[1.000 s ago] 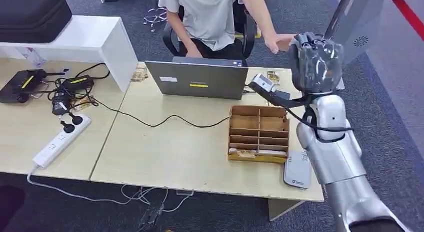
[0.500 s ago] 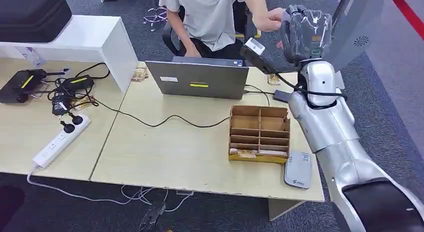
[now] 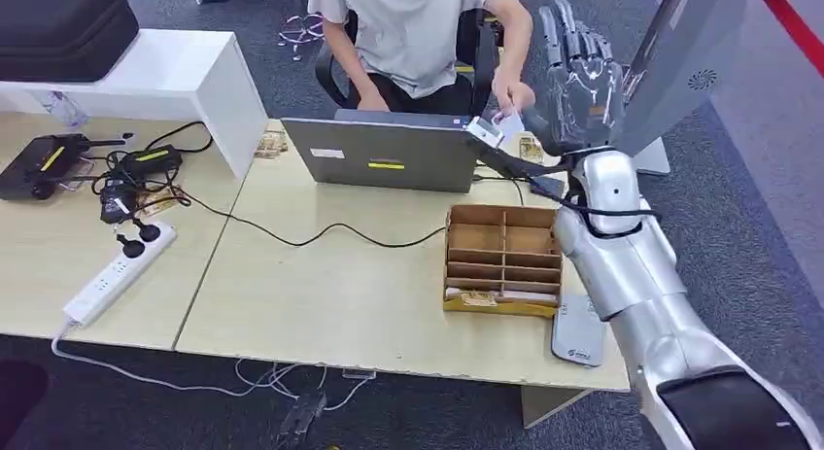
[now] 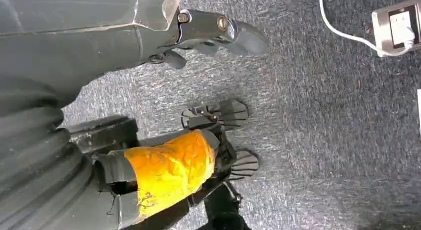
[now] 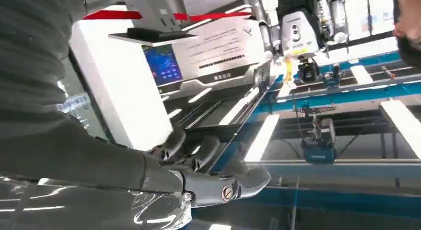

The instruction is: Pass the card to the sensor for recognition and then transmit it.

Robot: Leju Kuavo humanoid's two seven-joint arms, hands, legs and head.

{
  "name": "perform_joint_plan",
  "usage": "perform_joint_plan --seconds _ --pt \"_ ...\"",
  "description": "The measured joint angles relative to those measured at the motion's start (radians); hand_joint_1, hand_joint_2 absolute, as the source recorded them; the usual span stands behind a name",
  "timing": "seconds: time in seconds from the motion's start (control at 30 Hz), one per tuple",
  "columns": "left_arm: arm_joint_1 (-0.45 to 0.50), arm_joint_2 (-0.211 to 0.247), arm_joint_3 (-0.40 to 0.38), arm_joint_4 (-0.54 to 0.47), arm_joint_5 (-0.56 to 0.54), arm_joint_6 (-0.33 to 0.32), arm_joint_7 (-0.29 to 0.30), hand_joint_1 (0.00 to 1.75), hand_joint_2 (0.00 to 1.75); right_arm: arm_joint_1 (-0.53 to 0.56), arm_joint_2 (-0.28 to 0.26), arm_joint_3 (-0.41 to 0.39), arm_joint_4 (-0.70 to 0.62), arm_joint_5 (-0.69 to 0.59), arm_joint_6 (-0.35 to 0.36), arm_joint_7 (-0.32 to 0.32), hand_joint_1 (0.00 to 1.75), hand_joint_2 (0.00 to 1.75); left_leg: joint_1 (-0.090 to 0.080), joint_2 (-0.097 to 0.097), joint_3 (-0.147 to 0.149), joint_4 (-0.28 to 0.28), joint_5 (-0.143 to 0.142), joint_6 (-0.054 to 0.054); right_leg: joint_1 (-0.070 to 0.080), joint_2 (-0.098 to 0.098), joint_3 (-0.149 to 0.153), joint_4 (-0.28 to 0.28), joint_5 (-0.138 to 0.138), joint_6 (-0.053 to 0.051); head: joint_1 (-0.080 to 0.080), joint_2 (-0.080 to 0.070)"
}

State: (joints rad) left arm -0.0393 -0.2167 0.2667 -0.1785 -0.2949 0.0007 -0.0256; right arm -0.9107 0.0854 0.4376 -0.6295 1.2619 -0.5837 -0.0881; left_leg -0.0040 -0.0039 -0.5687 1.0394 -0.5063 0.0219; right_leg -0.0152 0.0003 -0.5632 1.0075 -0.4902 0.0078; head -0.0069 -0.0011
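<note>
My right hand point(image 3: 580, 76) is raised above the table's far right corner, its fingers spread upward and nothing in it. In the right wrist view the right hand point(image 5: 198, 165) lies with straight fingers and an empty palm. Just left of it, a seated person's hand point(image 3: 509, 92) holds a small pale card point(image 3: 510, 125) over the laptop's corner. The grey card sensor point(image 3: 578, 333) lies flat near the table's front right edge, below my forearm. My left hand point(image 4: 213, 26) hangs over the carpet and holds nothing.
A cardboard organiser point(image 3: 503, 259) with several compartments stands beside the sensor. A grey laptop point(image 3: 384, 154) sits at the back of the table point(image 3: 330, 294), its cable trailing left. A power strip point(image 3: 117, 270) and chargers lie at the left. A grey slanted panel point(image 3: 695, 51) stands at the right.
My right arm stayed raised near the person. Its curled fingers have spread apart. The person's hand met mine and now holds the card lower down.
</note>
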Motion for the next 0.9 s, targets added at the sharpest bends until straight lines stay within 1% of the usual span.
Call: perform_joint_plan --seconds 0.1,0.2,0.27,0.33,0.43,0.47,0.53,0.6,0.67,0.73,0.9 --pt "0.000 0.006 0.000 0.000 0.001 -0.001 0.000 0.00 1.75 0.034 -0.006 0.008 -0.035 0.004 0.000 0.000 0.00 1.75 0.000 0.000 0.000 0.000 0.000 0.000 0.000 0.000 0.000 0.000 0.000 0.000 0.000 0.000" --pt "0.000 0.008 0.000 0.000 0.003 0.004 0.000 0.00 1.75 0.043 -0.011 0.012 -0.053 0.004 0.000 -0.006 0.00 1.75 0.001 0.000 0.000 0.000 0.000 0.000 0.000 0.000 0.000 0.000 0.000 0.000 0.000 0.000" --pt "0.000 0.002 0.000 0.000 0.013 0.041 0.000 0.00 1.75 0.079 -0.024 0.013 -0.092 -0.011 -0.011 -0.040 0.00 1.75 0.001 -0.001 0.001 0.000 0.000 0.000 0.000 -0.001 0.000 -0.001 0.000 0.000 0.000 0.000" --pt "0.000 -0.008 0.002 0.000 0.027 0.077 0.000 0.00 1.75 0.167 -0.052 0.013 -0.201 -0.026 -0.024 -0.081 0.00 1.75 0.001 -0.005 0.000 0.000 0.000 0.000 0.000 -0.005 0.002 -0.002 0.000 0.000 0.001 0.000" --pt "0.001 -0.020 0.009 0.000 0.046 0.086 0.000 0.00 1.75 0.357 -0.097 0.026 -0.392 -0.024 -0.030 -0.106 0.00 1.75 0.002 -0.006 -0.001 0.000 -0.001 0.001 0.001 -0.006 0.002 -0.004 -0.001 0.001 -0.001 0.000" --pt "0.001 -0.019 0.011 0.000 0.053 0.071 0.000 0.00 1.75 0.421 -0.113 0.033 -0.451 -0.023 -0.036 -0.113 0.00 1.75 0.002 -0.007 -0.001 -0.001 -0.001 0.001 0.001 -0.006 0.003 -0.004 -0.001 0.001 0.001 0.000" --pt "0.001 -0.010 0.019 0.000 0.063 0.040 0.000 0.00 1.75 0.537 -0.135 0.047 -0.547 -0.024 -0.042 -0.120 0.00 1.75 0.002 -0.007 -0.001 -0.001 -0.003 0.001 0.001 -0.005 0.002 -0.005 -0.002 0.001 0.000 0.000" --pt "0.001 -0.002 0.028 0.000 0.069 0.034 0.000 0.00 1.75 0.625 -0.158 0.062 -0.614 -0.035 -0.037 -0.129 0.00 1.75 0.002 -0.006 -0.001 -0.001 -0.004 0.003 0.001 -0.005 0.002 -0.005 -0.002 0.001 0.000 0.000" --pt "0.001 0.003 0.036 0.000 0.070 0.034 0.000 0.00 1.75 0.680 -0.176 0.077 -0.647 -0.060 -0.019 -0.143 0.00 1.75 0.002 -0.006 -0.001 -0.002 -0.004 0.003 0.001 -0.005 0.002 -0.005 -0.003 0.002 0.000 0.000" --pt "0.002 0.005 0.040 0.000 0.069 0.036 0.000 0.00 1.75 0.712 -0.188 0.089 -0.658 -0.079 -0.007 -0.158 0.00 1.75 0.002 -0.006 -0.001 -0.002 -0.003 0.003 0.001 -0.005 0.002 -0.005 -0.003 0.002 0.000 0.000" --pt "0.001 0.006 0.042 0.000 0.066 0.037 0.000 0.00 1.75 0.742 -0.200 0.109 -0.663 -0.100 0.008 -0.173 0.00 1.75 0.002 -0.005 0.000 -0.002 -0.003 0.002 0.001 -0.004 0.002 -0.005 -0.002 0.001 0.000 0.000"
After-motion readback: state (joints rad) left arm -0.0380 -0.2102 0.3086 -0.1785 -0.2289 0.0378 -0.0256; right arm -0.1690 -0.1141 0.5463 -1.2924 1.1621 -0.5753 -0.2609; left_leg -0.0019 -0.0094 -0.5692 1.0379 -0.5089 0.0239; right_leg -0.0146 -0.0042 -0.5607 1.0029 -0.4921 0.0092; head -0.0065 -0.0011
